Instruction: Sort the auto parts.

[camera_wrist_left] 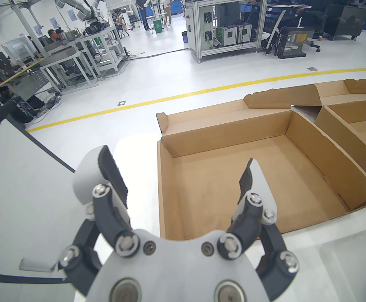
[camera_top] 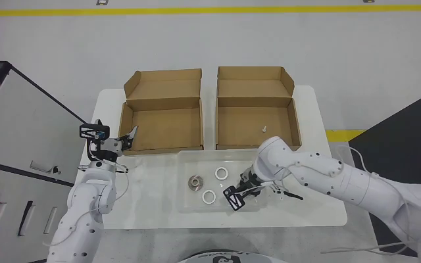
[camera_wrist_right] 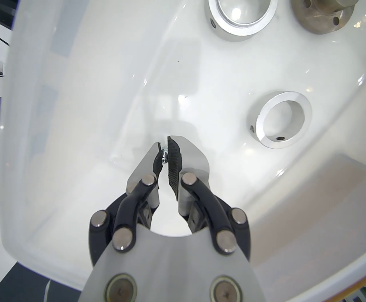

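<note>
Pinched between the pads of my right pincer (camera_wrist_right: 163, 143) is a small metal screw (camera_wrist_right: 163, 158). The jaws are almost closed on it, low inside the white tray (camera_wrist_right: 85, 85). Its rounded end faces my wrist and its length seems to run along the fingers; it is too small to say more. Two metal rings (camera_wrist_right: 260, 121) (camera_wrist_right: 243, 30) lie flat in the same tray with their holes facing up, and a flanged hub (camera_wrist_right: 323, 17) sits beside the farther one. On the worktop (camera_top: 151, 197) behind the tray stand two open cardboard boxes side by side. The right box (camera_top: 256, 102) has one small screw (camera_top: 263, 128) on its floor. My left pincer (camera_wrist_left: 177, 156) is spread wide, straddling the outer side wall of the left box (camera_wrist_left: 228, 128).
</note>
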Controlling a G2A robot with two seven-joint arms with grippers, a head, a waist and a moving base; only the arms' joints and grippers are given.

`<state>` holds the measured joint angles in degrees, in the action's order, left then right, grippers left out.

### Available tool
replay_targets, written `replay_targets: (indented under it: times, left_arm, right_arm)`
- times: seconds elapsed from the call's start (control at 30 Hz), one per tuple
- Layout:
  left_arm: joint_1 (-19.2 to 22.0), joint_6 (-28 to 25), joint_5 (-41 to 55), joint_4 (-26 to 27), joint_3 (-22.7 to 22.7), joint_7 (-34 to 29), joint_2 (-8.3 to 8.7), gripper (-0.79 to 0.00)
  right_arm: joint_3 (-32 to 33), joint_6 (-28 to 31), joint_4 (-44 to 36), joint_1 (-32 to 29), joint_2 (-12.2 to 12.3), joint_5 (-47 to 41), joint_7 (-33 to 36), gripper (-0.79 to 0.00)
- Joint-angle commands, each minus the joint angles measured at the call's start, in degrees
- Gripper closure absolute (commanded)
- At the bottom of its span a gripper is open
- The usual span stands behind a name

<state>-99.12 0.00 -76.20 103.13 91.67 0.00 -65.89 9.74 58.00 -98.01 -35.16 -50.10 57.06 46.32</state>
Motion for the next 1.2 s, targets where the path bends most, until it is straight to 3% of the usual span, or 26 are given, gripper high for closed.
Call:
replay_targets:
  times: [0.0,0.37,0.73,0.93,1.17]
  left_arm:
    - [0.0,0.0,0.0,0.0,0.0,0.0,0.0,-0.785]
    - [0.0,0.0,0.0,0.0,0.0,0.0,0.0,-0.785]
    - [0.0,0.0,0.0,0.0,0.0,0.0,0.0,-0.785]
    - [0.0,0.0,0.0,0.0,0.0,0.0,0.0,-0.785]
    - [0.0,0.0,0.0,0.0,0.0,0.0,0.0,-0.785]
  right_arm:
    - [0.0,0.0,-0.4,0.6,0.1,-0.8,0.0,0.0]
    - [0.0,0.0,-2.6,3.7,1.5,-4.0,0.0,0.0]
    - [0.0,0.0,-6.3,11.9,5.0,-18.7,-0.2,0.0]
    - [2.3,0.0,-5.7,14.0,8.3,-18.2,-13.6,0.0]
    - [8.5,0.0,-4.0,9.2,13.2,-7.7,-39.4,0.0]
